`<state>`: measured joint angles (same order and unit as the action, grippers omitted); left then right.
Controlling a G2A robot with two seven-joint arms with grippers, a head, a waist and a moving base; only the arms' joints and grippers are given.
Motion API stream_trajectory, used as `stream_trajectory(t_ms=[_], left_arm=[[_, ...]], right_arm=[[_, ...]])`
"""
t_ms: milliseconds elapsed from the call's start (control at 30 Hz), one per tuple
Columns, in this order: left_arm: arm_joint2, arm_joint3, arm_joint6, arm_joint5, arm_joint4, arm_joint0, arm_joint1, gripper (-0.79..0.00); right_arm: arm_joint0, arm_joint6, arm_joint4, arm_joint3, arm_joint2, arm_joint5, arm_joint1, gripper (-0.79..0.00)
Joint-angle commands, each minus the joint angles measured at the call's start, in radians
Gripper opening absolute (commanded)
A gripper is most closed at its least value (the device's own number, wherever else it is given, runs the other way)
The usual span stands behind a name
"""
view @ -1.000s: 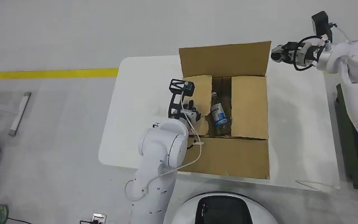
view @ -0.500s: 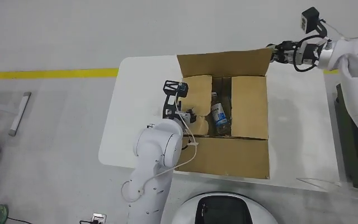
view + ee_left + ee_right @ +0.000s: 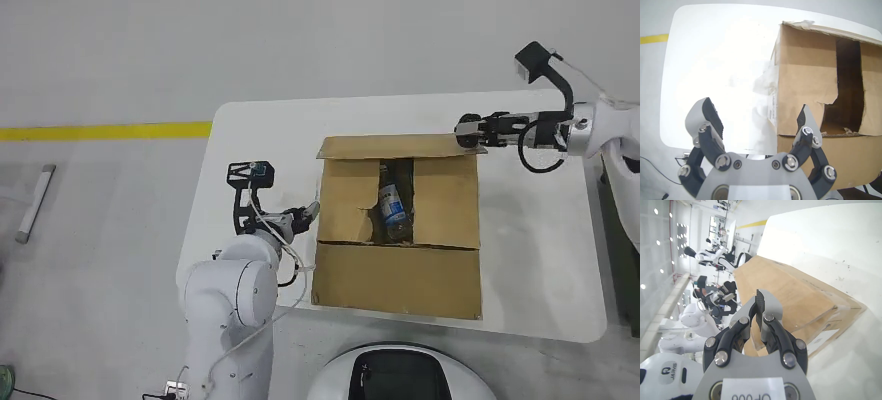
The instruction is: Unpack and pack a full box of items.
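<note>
The left tool was wide open and held nothing. It hung over the table, just beside the left side of the box.

The right tool was squeezed shut at the far right corner of the box. It looked to be pushing the far flap over at its right end. That flap leaned in over the box.

The left flap and the right flap lay flat on top, with a gap between them. Through the gap a bottle could be seen lying inside.

The box was plain cardboard, so it was likely light. Its flaps were probably stiff and would bend only at the folds. The left flap had a ragged, torn edge, so a hard pull could rip it more. The best place to hold a flap seemed to be its thin free edge, close to a corner, and then swing it slowly.

The bottle looked round and smooth, so it could roll or slip. A hold across its middle seemed safest. The gap looked tight for a tool, so the side flaps would likely need to open first.
</note>
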<state>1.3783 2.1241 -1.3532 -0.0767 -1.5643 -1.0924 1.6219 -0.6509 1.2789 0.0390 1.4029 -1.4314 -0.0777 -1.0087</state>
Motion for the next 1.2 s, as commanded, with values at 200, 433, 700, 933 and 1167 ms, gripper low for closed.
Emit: stream_trajectory(t_ms=[200,433,700,933,1167], left_arm=[[0.069,0.031,-0.020,0.119,-0.024,-0.082,-0.020,0.000],[0.083,0.035,-0.060,0.232,-0.038,-0.139,-0.036,0.000],[0.062,0.068,-0.095,0.367,0.000,-0.200,-0.052,0.000],[0.035,0.096,-0.090,0.453,0.075,-0.230,-0.070,0.000],[0.031,0.115,-0.075,0.463,0.121,-0.214,-0.092,0.000]], right_arm=[[-0.149,-0.052,-0.144,0.197,0.029,-0.004,0.016,-0.785],[-0.169,-0.085,-0.157,0.223,0.045,0.003,0.020,-0.785],[-0.154,-0.101,-0.133,0.208,0.056,0.020,0.024,-0.785],[-0.141,-0.110,-0.115,0.196,0.076,0.031,0.025,-0.785],[-0.135,-0.119,-0.097,0.192,0.092,0.035,0.027,-0.785]])
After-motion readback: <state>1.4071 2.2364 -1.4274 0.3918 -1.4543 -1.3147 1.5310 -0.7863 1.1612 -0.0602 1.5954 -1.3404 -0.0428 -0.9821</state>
